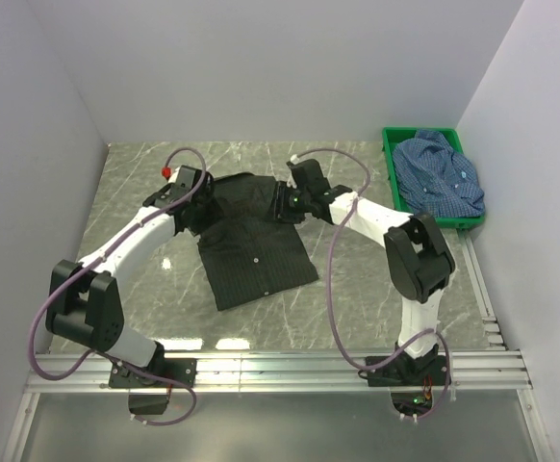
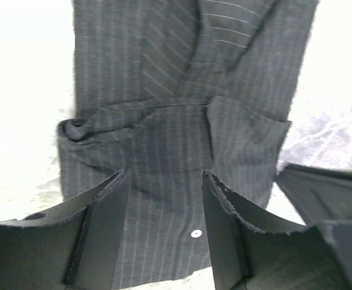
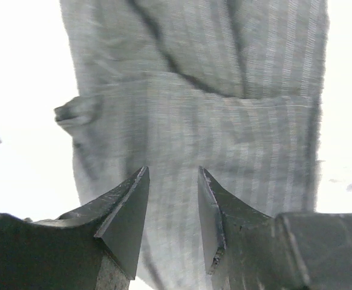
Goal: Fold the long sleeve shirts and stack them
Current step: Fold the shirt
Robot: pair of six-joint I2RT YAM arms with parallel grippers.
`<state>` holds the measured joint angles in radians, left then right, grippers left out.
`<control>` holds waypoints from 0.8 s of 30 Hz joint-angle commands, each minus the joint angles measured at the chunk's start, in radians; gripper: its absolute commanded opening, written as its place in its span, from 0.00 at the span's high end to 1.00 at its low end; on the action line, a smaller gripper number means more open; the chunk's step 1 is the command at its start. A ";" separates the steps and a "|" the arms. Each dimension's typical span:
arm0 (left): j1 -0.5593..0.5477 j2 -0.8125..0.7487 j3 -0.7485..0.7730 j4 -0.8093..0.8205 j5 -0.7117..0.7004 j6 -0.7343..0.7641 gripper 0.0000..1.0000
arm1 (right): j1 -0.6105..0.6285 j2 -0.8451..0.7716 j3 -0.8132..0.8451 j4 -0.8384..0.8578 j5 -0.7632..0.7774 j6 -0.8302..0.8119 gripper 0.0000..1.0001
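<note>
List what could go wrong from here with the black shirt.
The left hand and right hand both hang open over the black shirt; closing here may pinch several layers.
A bunched roll at the shirt's edge could get folded in, leaving a lump.

My worktop (image 1: 357,279) is a grey-green slab with pale marble veining. Near its middle the black striped shirt (image 1: 256,255) lies flat on it, button side up. The collar end is farther from me and the hem end turned up toward it, and the whole panel sits slightly askew. At the far right corner a green plastic crate (image 1: 392,178) stands on the surface, with the blue checked shirt (image 1: 439,173) heaped inside it.
</note>
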<state>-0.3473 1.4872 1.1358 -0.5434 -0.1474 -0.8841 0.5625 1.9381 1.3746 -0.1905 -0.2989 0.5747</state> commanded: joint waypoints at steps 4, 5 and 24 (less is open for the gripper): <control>0.010 -0.005 -0.021 -0.063 -0.026 0.049 0.43 | 0.063 -0.062 0.049 -0.066 -0.009 0.068 0.51; 0.011 -0.010 -0.024 -0.069 -0.030 0.060 0.43 | 0.068 -0.054 0.047 -0.058 -0.012 0.077 0.50; 0.103 -0.157 -0.191 -0.012 -0.162 0.224 0.44 | 0.163 0.104 0.167 -0.046 -0.053 0.068 0.48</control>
<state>-0.2489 1.3506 0.9611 -0.6006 -0.2787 -0.6884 0.7128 2.0521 1.4887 -0.2390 -0.3687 0.6590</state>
